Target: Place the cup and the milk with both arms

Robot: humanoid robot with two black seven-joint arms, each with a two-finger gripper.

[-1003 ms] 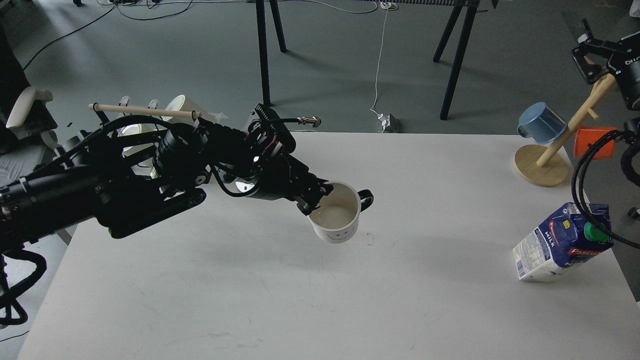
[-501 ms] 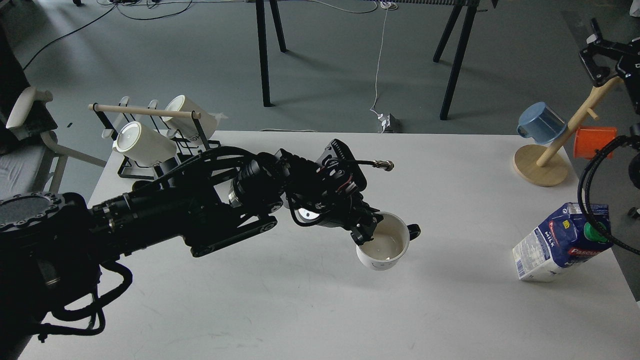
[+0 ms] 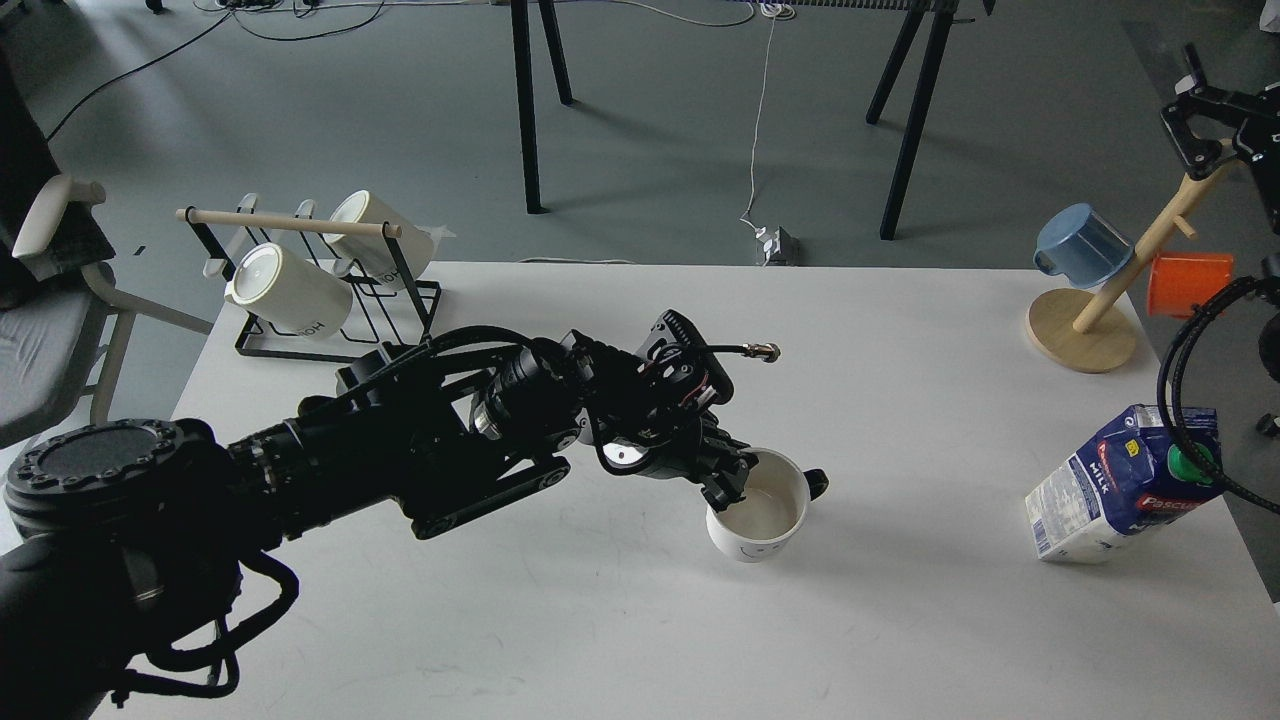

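Observation:
A white cup with a smiley face and a dark handle is upright near the middle of the white table. My left gripper is shut on its left rim, one finger inside the cup. The cup is at or just above the tabletop; I cannot tell whether it rests on it. A blue and white milk carton with a green cap stands upright at the table's right edge. A black cable of my right arm crosses in front of it. My right gripper is high at the far right, away from the carton; its fingers are unclear.
A black wire rack with two white mugs stands at the back left. A wooden mug tree with a blue cup and an orange cup stands at the back right. A chair is beside the table's left side.
My left arm carried the cup right and toward the front, then lowered it close to the tabletop. The milk carton has not moved. The right gripper shifted slightly right.

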